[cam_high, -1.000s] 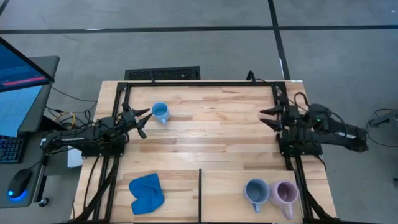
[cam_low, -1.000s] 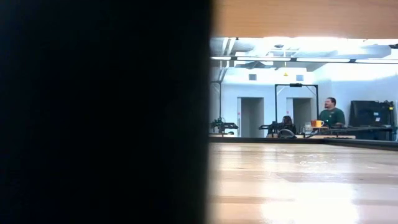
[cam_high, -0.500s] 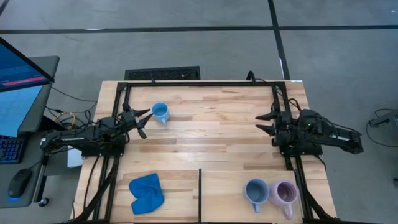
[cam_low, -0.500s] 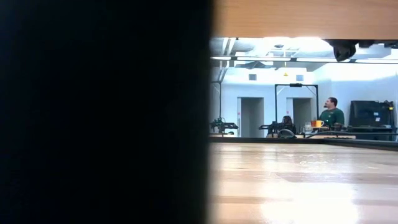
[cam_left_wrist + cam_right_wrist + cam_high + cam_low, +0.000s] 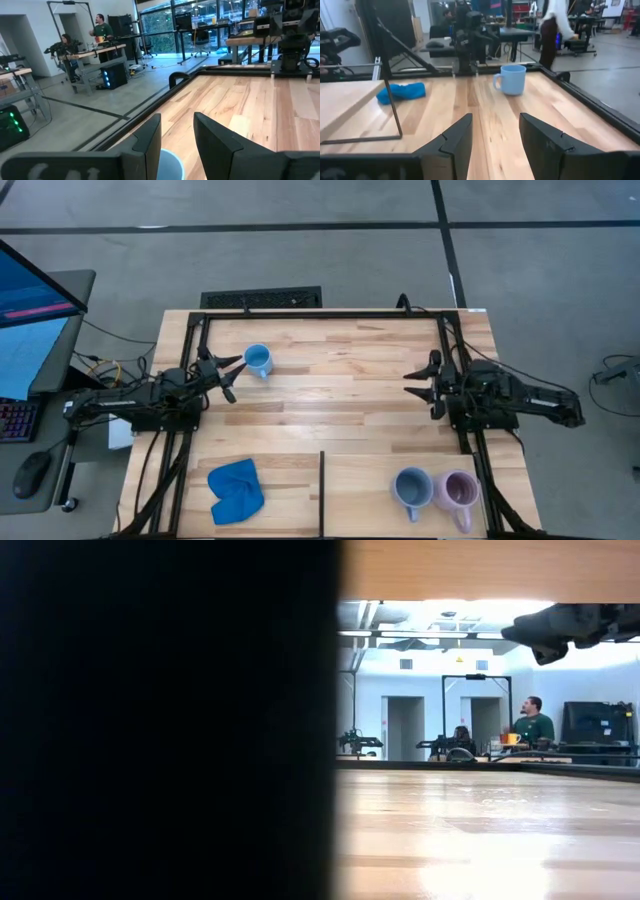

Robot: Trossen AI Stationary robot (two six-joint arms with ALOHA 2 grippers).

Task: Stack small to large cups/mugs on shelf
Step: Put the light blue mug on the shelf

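Note:
The light sky-blue mug [image 5: 258,361] stands upright on the main tabletop at the far left. It also shows in the right wrist view [image 5: 511,79]. My left gripper [image 5: 236,378] is open just to the mug's left, and the mug's rim [image 5: 168,162] shows low between its fingers. The grey-blue mug [image 5: 411,488] and the lilac mug [image 5: 458,492] stand side by side on the shelf [image 5: 365,480] at the near right. My right gripper [image 5: 418,390] is open and empty over the table's right side, pointing left.
A bright blue cloth [image 5: 236,490] lies at the near left. A thin black rail [image 5: 321,492] marks the shelf's left edge. The raised shelf panel [image 5: 345,105] shows in the right wrist view. People are in the room beyond the table [image 5: 532,722].
My right gripper has moved down toward the tabletop, staying open. It has come into the low view from the top right.

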